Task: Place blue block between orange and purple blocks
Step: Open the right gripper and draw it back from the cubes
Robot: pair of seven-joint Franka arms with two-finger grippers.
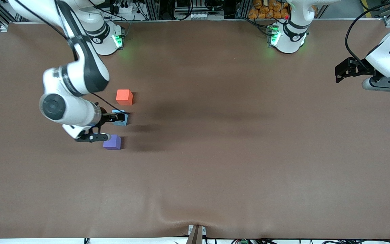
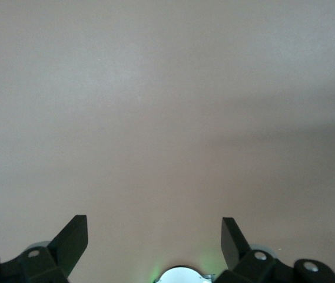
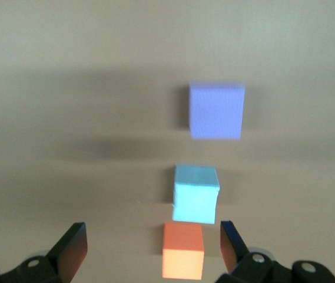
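The blue block (image 1: 120, 123) lies on the brown table between the orange block (image 1: 124, 97) and the purple block (image 1: 112, 142), in one row toward the right arm's end. The orange block is farthest from the front camera and the purple one nearest. My right gripper (image 1: 120, 117) is open and empty over the blue block. The right wrist view shows its open fingers (image 3: 73, 247) with the orange block (image 3: 183, 258), the blue block (image 3: 195, 193) and the purple block (image 3: 216, 110) below. My left gripper (image 1: 340, 72) waits open and empty at the left arm's end of the table.
The left wrist view shows bare brown table (image 2: 167, 118) under the open left gripper (image 2: 154, 219) and part of a white arm base at the bottom edge. The two arm bases (image 1: 288, 37) stand along the table's edge farthest from the front camera. The table cover (image 1: 215, 152) is bare around the blocks.
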